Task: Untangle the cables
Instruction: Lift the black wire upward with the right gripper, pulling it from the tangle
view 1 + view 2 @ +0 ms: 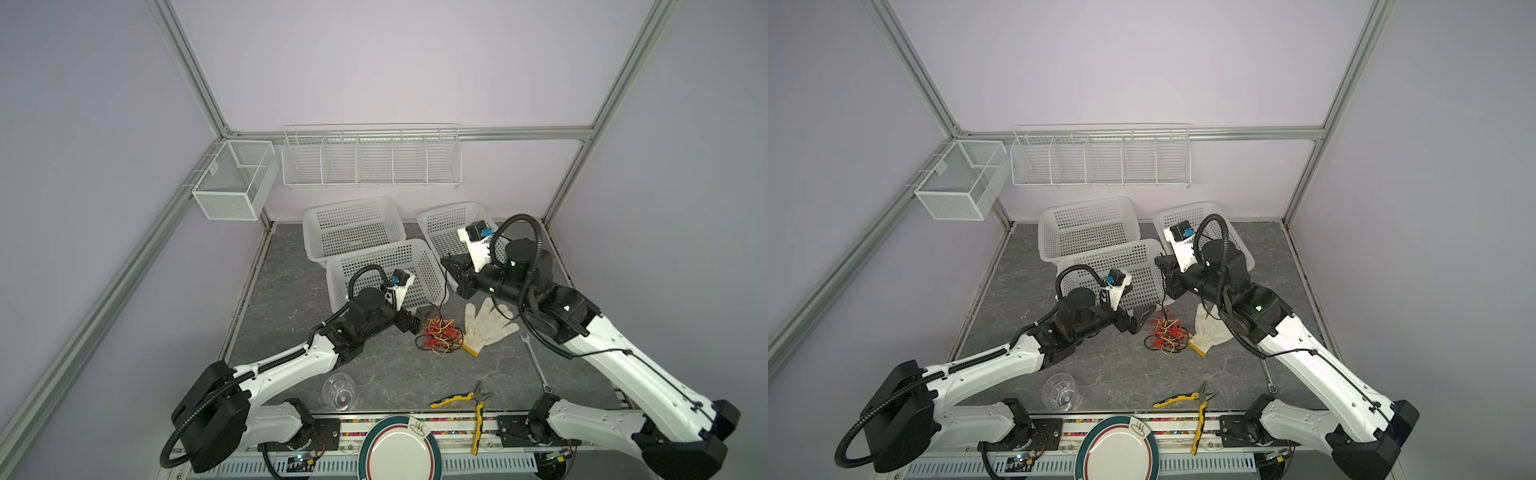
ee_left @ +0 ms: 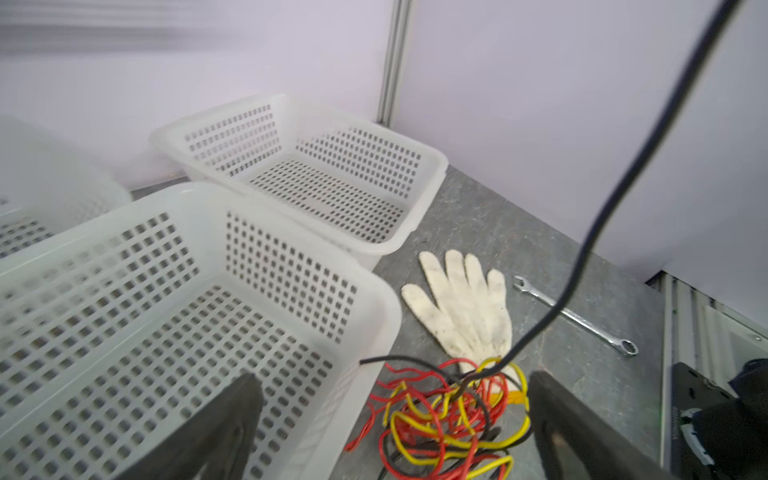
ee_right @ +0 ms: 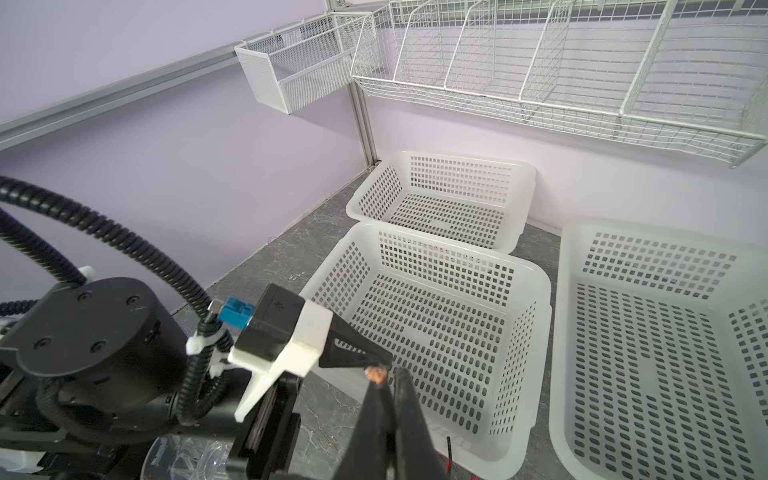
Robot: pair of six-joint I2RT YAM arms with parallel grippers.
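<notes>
Grey marbled table [image 1: 374, 374], lilac walls [image 1: 374, 62] on three sides, aluminium frame posts [image 1: 187, 70] in the corners; wire rack [image 1: 372, 160] on the back wall, mesh box [image 1: 232, 183] hung at the left corner; three white plastic baskets [image 1: 353, 224] clustered at the back of the table. The cables [image 1: 440, 334] lie mid-table in a red, yellow and black tangle, just in front of the nearest basket and touching the cuff end of a white glove [image 1: 486, 322]; wrench [image 1: 536, 361] to the right of the glove; yellow-handled pliers [image 1: 465, 399] and clear cup [image 1: 338, 390] near the front edge. Left gripper [image 1: 419, 319] is spread wide with nothing in it, low beside the tangle (its wrist view shows a finger either side of the heap; touching or not, cannot tell). Right gripper [image 3: 384, 372] is clamped tight on the coppery bare tip of one black cable [image 2: 584, 253], which rises out of the tangle. Plate [image 1: 399, 449] is cut off by the bottom edge; in a top view the right arm [image 1: 1308, 365] covers most of the wrench and part of the glove; clip ends too small to make out; nearest basket blurred in the left wrist view.
</notes>
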